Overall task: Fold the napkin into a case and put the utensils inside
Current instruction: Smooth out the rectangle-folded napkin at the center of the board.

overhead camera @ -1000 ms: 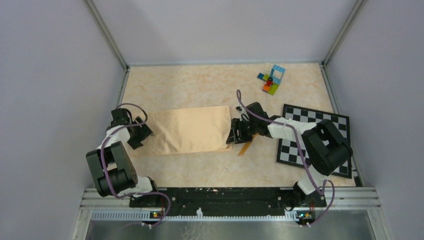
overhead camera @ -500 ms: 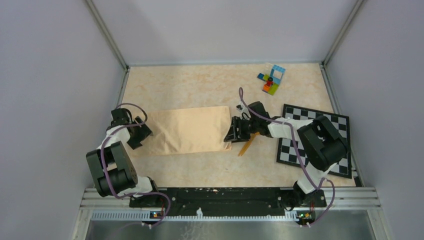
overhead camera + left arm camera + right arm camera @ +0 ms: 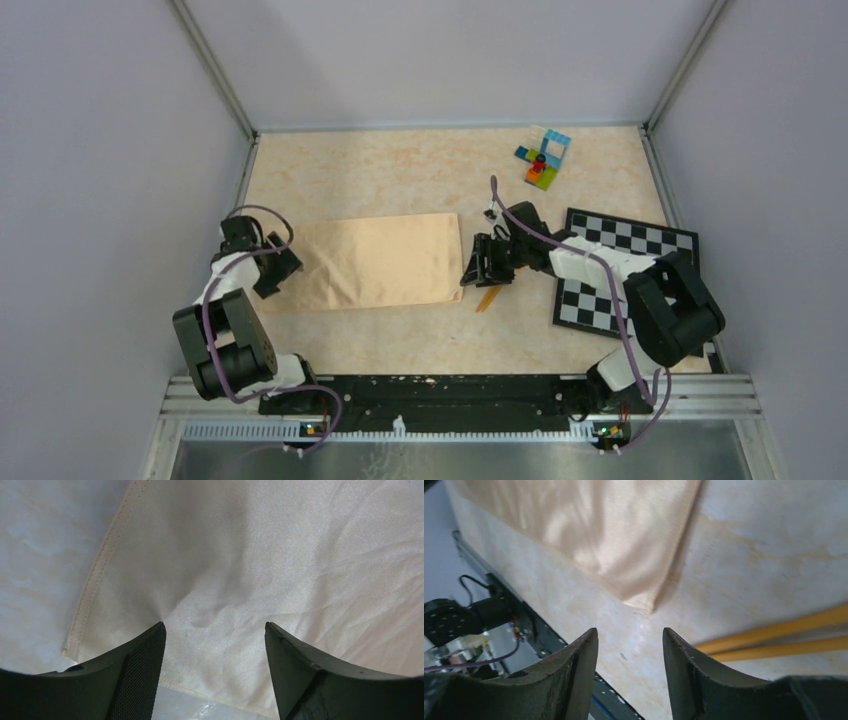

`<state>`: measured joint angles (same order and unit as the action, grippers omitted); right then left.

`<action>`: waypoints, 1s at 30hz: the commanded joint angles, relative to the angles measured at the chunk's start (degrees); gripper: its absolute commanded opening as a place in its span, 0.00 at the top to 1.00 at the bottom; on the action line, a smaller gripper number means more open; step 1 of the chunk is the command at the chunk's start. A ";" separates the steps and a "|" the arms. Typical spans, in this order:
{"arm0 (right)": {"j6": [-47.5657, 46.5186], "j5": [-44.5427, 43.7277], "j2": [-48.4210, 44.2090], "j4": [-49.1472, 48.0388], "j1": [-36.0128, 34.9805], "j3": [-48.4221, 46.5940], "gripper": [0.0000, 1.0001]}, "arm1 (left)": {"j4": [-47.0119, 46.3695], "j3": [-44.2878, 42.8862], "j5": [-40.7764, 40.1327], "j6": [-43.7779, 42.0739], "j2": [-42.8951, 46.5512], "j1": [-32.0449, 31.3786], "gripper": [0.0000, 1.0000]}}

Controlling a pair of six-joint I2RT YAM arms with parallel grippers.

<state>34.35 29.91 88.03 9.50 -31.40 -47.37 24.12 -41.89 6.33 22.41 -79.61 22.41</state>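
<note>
The peach-tan napkin [image 3: 365, 262] lies flat on the table as a folded rectangle. In the left wrist view its hemmed corner [image 3: 260, 555] lies under my open left gripper [image 3: 215, 630], which sits at the cloth's left end [image 3: 275, 270] with nothing between its fingers. My right gripper [image 3: 478, 268] is open and empty just off the napkin's right edge; the right wrist view shows the cloth's near corner [image 3: 614, 525] ahead of the gripper [image 3: 630, 632]. The two orange utensils [image 3: 490, 296] lie side by side right of the napkin, mostly under the right wrist; their handles [image 3: 774, 630] show to the right.
A pile of multicoloured toy bricks [image 3: 543, 158] sits at the back right. A black-and-white checkered board [image 3: 625, 280] lies at the right under the right arm. The black front rail [image 3: 450, 390] runs along the near edge. Grey walls enclose the table [image 3: 400, 170].
My right gripper has shifted a little to the right, off the napkin's right corner, and the cloth edge now lies flat. The left gripper has hardly moved.
</note>
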 commanded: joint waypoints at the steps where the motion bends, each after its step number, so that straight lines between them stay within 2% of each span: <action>1: -5.94 -6.15 0.25 6.07 -1.07 -3.00 0.50 | 1.26 -2.94 0.34 -2.00 5.55 0.19 0.22; 4: -3.37 0.42 4.54 -0.03 -3.00 -6.92 0.50 | -1.24 -3.23 6.93 -2.47 10.34 0.19 0.14; 7: 1.80 7.21 10.97 -8.42 -4.94 -9.47 0.50 | -7.76 -1.52 13.62 -2.02 12.45 0.18 0.12; 12: 5.83 6.48 16.51 -15.30 -5.52 -6.84 0.50 | -11.21 -3.88 23.10 0.33 6.03 0.17 0.15; 15: 4.72 3.09 17.14 -14.53 -5.26 -4.09 0.50 | -9.40 -6.81 25.05 0.25 1.31 0.16 0.16; 19: 2.38 -3.46 17.71 -11.85 -2.66 -0.79 0.51 | -11.28 -7.58 27.30 1.32 1.17 0.17 0.16; 22: -2.58 -9.14 17.21 -6.52 0.02 -2.67 0.51 | -12.45 -7.47 29.68 2.45 0.98 0.17 0.16; 25: -7.76 -14.70 15.37 0.88 0.10 -8.98 0.51 | -12.71 -7.57 31.22 2.89 0.17 0.16 0.16; 30: -6.88 -8.87 13.79 -0.19 -1.29 -17.57 0.49 | -14.02 -8.93 29.98 2.35 -1.89 0.24 0.16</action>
<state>30.65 23.09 103.61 6.33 -32.01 -58.43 13.87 -47.86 35.07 24.67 -79.55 22.41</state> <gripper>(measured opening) 0.505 0.845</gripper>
